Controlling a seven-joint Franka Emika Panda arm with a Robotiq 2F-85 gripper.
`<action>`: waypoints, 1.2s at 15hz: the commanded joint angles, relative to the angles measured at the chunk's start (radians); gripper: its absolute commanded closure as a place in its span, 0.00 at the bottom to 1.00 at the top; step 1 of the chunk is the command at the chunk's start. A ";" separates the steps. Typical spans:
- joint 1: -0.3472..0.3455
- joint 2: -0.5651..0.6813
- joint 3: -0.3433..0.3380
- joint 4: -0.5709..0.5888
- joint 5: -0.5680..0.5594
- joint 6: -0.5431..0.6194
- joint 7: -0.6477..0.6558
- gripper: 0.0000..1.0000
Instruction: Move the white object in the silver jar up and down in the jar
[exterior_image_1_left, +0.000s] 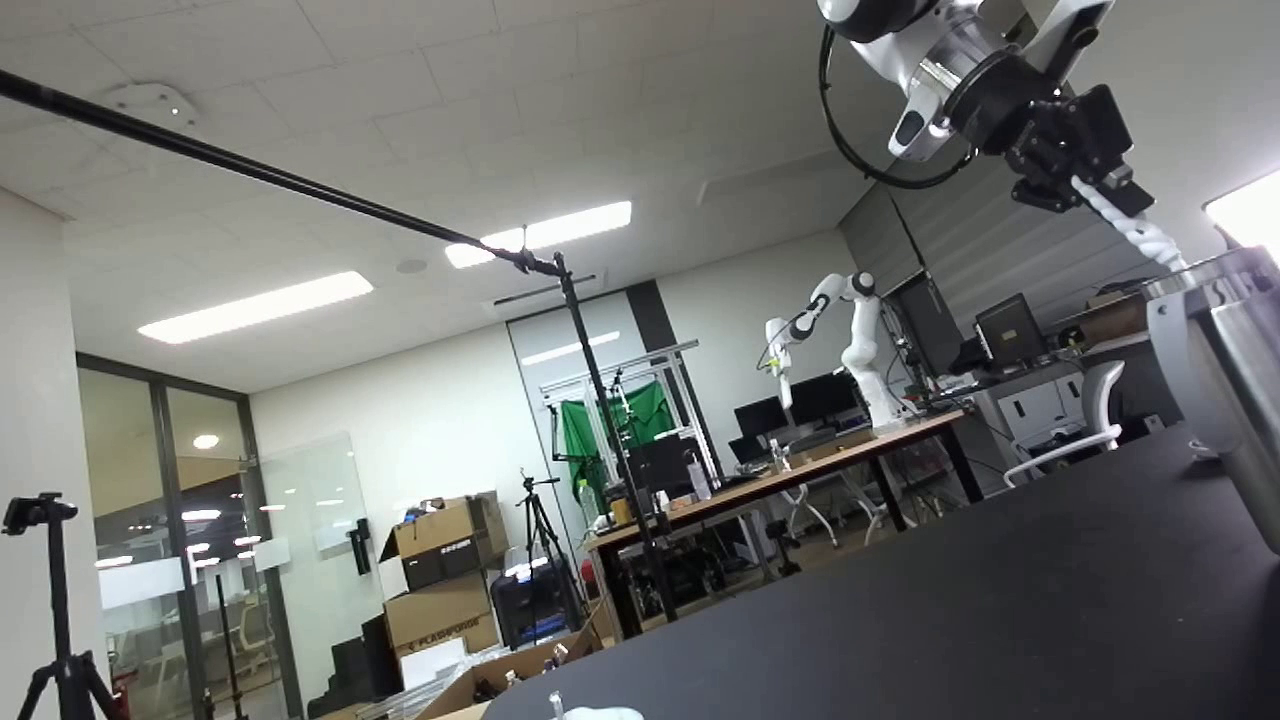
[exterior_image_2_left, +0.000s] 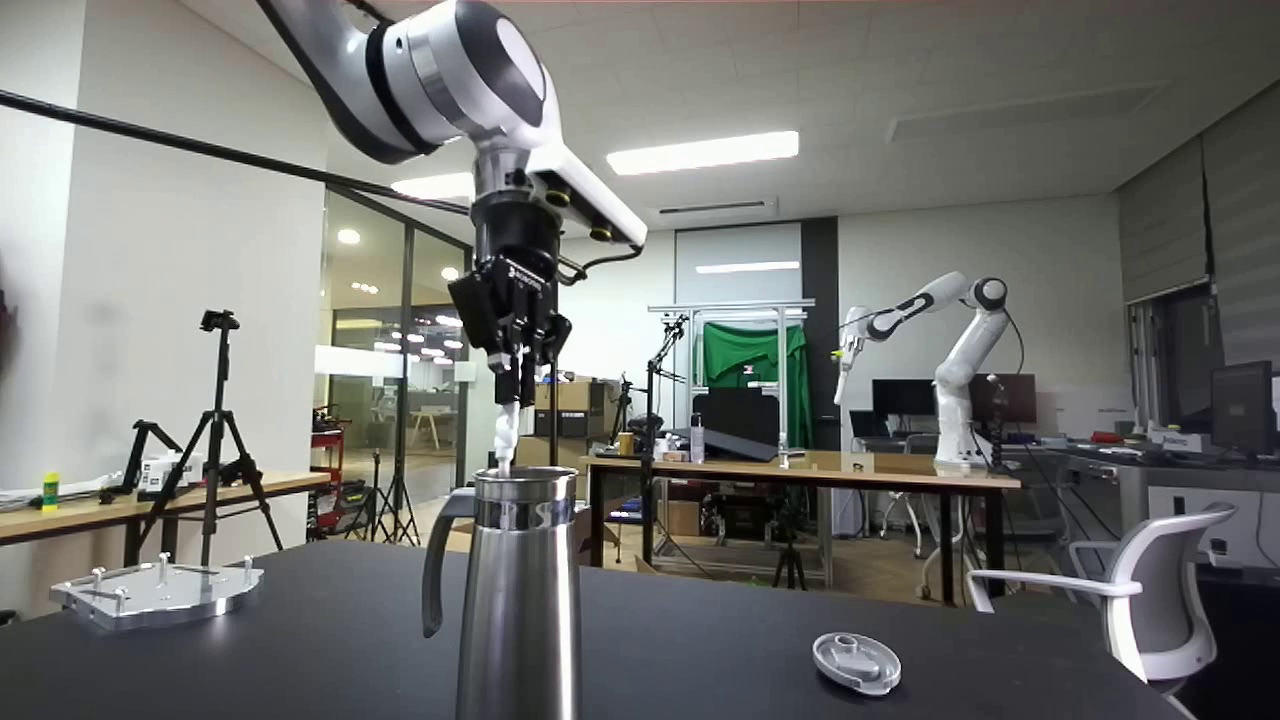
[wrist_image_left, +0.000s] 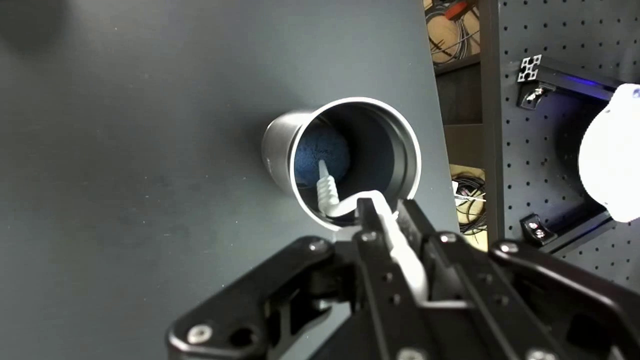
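The silver jar (exterior_image_2_left: 520, 610) stands upright on the black table, with its handle at the left; it also shows in an exterior view (exterior_image_1_left: 1235, 370) and in the wrist view (wrist_image_left: 282, 145). The white object (exterior_image_2_left: 506, 432) slants from the fingers down to the jar's open mouth, its twisted lower part (wrist_image_left: 327, 195) at the opening and its thin tip seen against the bluish inside. My gripper (exterior_image_2_left: 515, 385) is above the rim, closed around the upper part of the white object, which lies between the two fingers (wrist_image_left: 387, 207). The fingers hide some of it. It also shows in an exterior view (exterior_image_1_left: 1090, 185).
A small clear lid (exterior_image_2_left: 857, 663) lies on the black table (exterior_image_2_left: 700, 630) right of the jar. A silver plate with pegs (exterior_image_2_left: 160, 597) is at the table's left. In the wrist view the jar is close to a table edge, beyond which is a perforated panel (wrist_image_left: 530, 165).
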 joint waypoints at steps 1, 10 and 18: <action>-0.002 -0.059 0.017 0.039 -0.006 -0.058 -0.024 0.96; 0.016 -0.146 0.029 0.144 -0.017 -0.226 -0.112 0.96; 0.014 -0.149 0.028 0.151 -0.020 -0.252 -0.116 0.38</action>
